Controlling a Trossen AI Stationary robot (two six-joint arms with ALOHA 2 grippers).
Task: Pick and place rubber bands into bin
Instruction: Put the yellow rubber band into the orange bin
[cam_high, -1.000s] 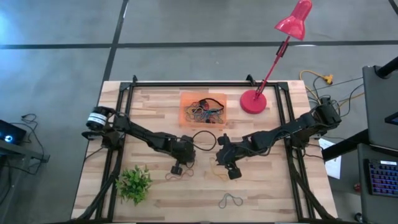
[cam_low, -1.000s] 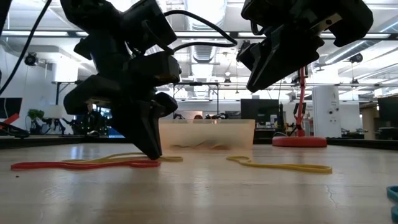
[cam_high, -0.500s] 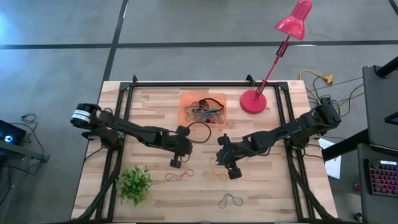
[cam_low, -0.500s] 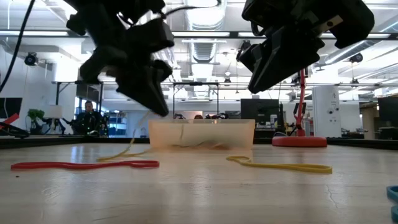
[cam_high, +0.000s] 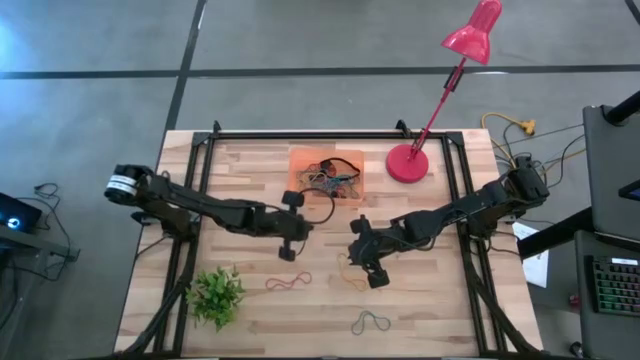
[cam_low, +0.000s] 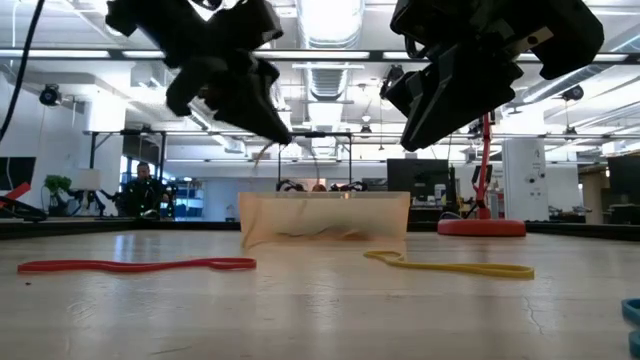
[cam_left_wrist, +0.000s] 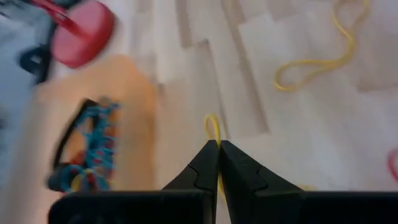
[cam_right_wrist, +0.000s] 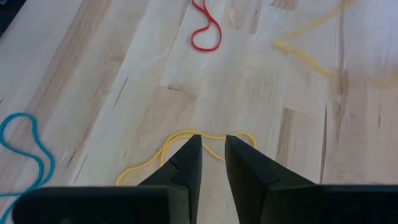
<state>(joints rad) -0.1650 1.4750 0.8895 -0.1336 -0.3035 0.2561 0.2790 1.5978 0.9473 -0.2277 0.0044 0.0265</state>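
Note the left gripper (cam_high: 287, 250) lifted clear of the tabletop since one second ago and carried toward the bin (cam_high: 297, 165), with the right gripper (cam_high: 375, 278) unchanged in place.

Starting at the near table edge, locate a figure-eight rubber band (cam_high: 370, 322) lying alone, well apart from both grippers. Find the small green plant (cam_high: 215, 295) at the near left.

Next, locate the red rubber band (cam_low: 130, 266) lying flat on the wood, just in front of the left gripper's position. Locate the loose yellow rubber band (cam_low: 450, 266) flat on the wood beneath the right gripper.

Check the right gripper in its wrist view (cam_right_wrist: 211, 140): fingers apart by a narrow gap, nothing between them, poised well above the loose yellow rubber band (cam_right_wrist: 163, 146).

Check the left gripper in its wrist view (cam_left_wrist: 219, 146): fingers pressed together, pinching the held yellow rubber band (cam_left_wrist: 212, 126). In the low view, see this gripper (cam_low: 275, 130) higher than the bin rim, with the held band dangling below the tips. In the high view, place it short of the bin's near wall, close to the near left corner.

Beyond, find the bin wall (cam_low: 330, 215) and a tangle of collected rubber bands (cam_high: 330, 178) inside.

Farthest, at the back right, find the red lamp base (cam_high: 407, 163).
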